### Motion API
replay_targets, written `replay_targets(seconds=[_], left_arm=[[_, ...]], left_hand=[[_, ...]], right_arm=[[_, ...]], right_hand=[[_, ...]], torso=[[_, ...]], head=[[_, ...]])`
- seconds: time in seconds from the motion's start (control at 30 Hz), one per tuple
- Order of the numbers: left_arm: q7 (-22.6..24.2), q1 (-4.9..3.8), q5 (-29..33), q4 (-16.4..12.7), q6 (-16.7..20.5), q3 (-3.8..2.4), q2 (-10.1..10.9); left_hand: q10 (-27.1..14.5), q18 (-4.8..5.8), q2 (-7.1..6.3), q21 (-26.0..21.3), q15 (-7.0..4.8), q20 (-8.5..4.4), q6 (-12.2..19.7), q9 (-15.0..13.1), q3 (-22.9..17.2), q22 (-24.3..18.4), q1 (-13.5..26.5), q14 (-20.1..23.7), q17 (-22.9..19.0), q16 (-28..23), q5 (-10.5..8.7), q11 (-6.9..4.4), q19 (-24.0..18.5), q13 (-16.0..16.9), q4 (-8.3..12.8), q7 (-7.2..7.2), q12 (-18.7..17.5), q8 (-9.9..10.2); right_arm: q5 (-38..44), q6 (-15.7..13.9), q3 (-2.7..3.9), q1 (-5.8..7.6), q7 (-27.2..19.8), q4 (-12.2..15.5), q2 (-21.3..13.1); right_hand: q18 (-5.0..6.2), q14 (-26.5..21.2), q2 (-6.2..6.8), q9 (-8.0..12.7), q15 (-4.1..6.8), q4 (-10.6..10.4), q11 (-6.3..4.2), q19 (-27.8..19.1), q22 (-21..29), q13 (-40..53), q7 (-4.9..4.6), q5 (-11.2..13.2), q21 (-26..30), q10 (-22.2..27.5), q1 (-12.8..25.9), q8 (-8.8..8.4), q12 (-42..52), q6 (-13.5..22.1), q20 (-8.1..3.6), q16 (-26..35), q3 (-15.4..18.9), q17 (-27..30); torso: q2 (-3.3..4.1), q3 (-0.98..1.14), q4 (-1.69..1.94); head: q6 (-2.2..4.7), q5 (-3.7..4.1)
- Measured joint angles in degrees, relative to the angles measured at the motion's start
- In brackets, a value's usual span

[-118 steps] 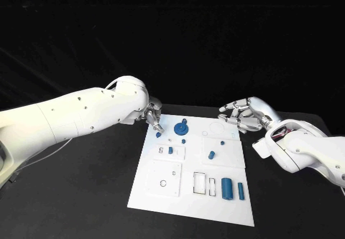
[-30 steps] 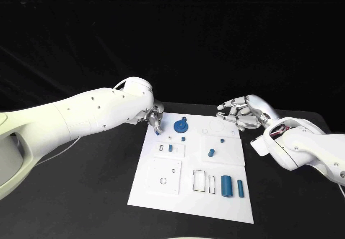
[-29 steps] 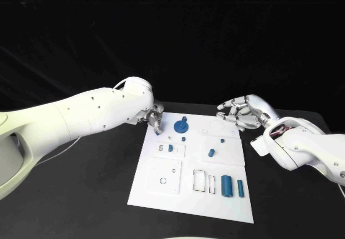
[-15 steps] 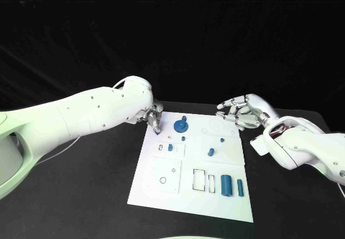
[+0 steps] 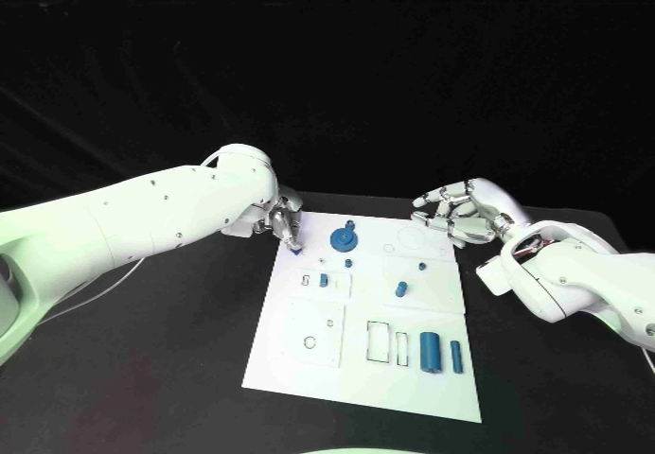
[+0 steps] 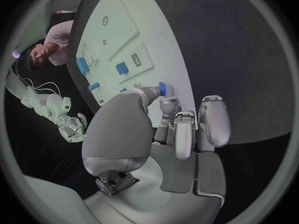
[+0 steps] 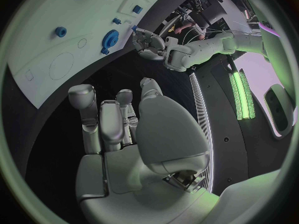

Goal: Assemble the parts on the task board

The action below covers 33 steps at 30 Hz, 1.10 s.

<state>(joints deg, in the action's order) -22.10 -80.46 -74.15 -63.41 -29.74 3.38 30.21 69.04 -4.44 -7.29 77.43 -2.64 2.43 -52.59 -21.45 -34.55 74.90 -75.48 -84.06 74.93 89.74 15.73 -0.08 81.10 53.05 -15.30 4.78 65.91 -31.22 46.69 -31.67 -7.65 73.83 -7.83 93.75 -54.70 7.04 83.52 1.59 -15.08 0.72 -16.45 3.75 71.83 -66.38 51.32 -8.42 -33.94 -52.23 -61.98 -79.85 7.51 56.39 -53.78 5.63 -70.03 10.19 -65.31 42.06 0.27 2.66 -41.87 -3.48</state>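
— Far left first. What there?

— Left hand point(image 5: 283, 225), over the far left corner of the task board point(image 5: 308, 374). Pinching a small blue part point(image 6: 162, 88) at the fingertips, other fingers curled in close.

— Part touching the board?

— Just above the far left edge or right at it. Too close to tell.

— Next along?

— Round blue gear point(image 5: 345, 241) standing on the far end of the board, a bit right of that hand. Then a tiny blue peg point(image 5: 348, 263), a short blue block beside an empty slot, and a slanted blue piece point(image 5: 401, 289) near the middle. Near the near right edge, a fat blue cylinder point(image 5: 430, 353) with a thin blue bar point(image 5: 456, 359) just beside it.

— And far right?

— Right hand point(image 5: 457, 216), hanging over the far right corner of the board. Fingers loosely curled, a little apart, holding nothing.

— Best way to do this step?

— Probably: keep the pinch snug, hold the part straight up, line it up right over its hole, then go down slow. No pushing hard if it sticks. Keep clear of the gear. Could slip or tip if let go too early.
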Motion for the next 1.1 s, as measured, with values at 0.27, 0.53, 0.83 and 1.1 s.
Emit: replay_targets(seconds=[0.27,0.53,0.83,1.1], left_arm=[[-1.33,-0.04,9.93,-4.99,5.98,0.09,4.41],[-4.47,0.10,20.01,-12.17,13.75,0.45,9.14],[-8.81,1.17,24.54,-17.86,21.14,0.65,12.67],[-11.19,2.88,23.35,-21.14,24.64,0.80,14.08]], left_hand=[[2.46,-0.01,-3.31,1.70,-0.55,-0.29,-0.03,-3.31,-4.89,0.04,3.32,0.09,0.00,0.00,0.37,-0.47,1.13,1.85,1.44,-0.01,1.31,-2.45],[4.03,0.89,-5.55,3.11,-1.36,-1.01,-0.96,-4.59,-7.30,0.04,5.55,0.09,-0.01,0.00,2.13,-1.03,2.25,3.03,2.27,-0.51,1.96,-3.22],[5.10,0.89,-6.46,3.62,-1.56,-1.21,-1.58,-5.45,-8.80,0.03,6.47,-0.11,-0.01,0.00,2.92,-1.27,2.45,4.17,3.46,-0.72,2.65,-3.23],[5.63,0.89,-7.06,4.15,-1.76,-1.21,-1.99,-5.45,-9.37,0.03,7.07,0.09,-0.02,0.00,2.93,-1.38,2.45,5.04,4.05,-0.72,3.30,-3.55]], right_arm=[[0.00,0.00,0.00,0.01,0.01,0.09,-0.24],[0.00,0.00,0.00,0.01,0.02,0.21,-0.55],[0.00,0.00,0.00,0.01,0.04,0.26,-0.69],[0.00,-0.01,0.00,0.01,0.05,0.32,-0.80]], right_hand=[[0.00,0.00,-0.22,-0.04,0.00,0.00,0.00,0.00,0.00,0.00,0.00,0.00,0.00,0.00,0.22,0.00,0.00,0.00,0.00,0.00,0.00,0.00],[0.00,0.00,-0.22,-0.04,0.00,0.00,0.00,0.00,0.01,0.00,0.00,0.00,0.00,0.00,0.22,0.00,0.00,0.00,0.00,0.00,0.00,0.01],[0.00,0.00,-0.22,-0.03,0.00,0.00,0.00,0.00,0.01,-0.06,0.00,0.00,0.32,0.00,0.22,0.07,0.00,0.00,0.00,0.00,0.00,0.01],[0.00,0.00,-0.22,-0.03,0.00,0.00,0.00,0.00,0.02,-0.12,0.00,0.00,0.32,0.00,0.22,0.22,0.00,0.00,0.00,0.00,0.00,0.01]], torso=[[-0.18,0.07,0.20],[-0.25,0.08,0.28],[-0.23,0.07,0.34],[-0.20,0.07,0.30]], head=[[0.00,-0.08],[-0.02,-0.17],[-0.19,-0.27],[-0.44,-0.34]])
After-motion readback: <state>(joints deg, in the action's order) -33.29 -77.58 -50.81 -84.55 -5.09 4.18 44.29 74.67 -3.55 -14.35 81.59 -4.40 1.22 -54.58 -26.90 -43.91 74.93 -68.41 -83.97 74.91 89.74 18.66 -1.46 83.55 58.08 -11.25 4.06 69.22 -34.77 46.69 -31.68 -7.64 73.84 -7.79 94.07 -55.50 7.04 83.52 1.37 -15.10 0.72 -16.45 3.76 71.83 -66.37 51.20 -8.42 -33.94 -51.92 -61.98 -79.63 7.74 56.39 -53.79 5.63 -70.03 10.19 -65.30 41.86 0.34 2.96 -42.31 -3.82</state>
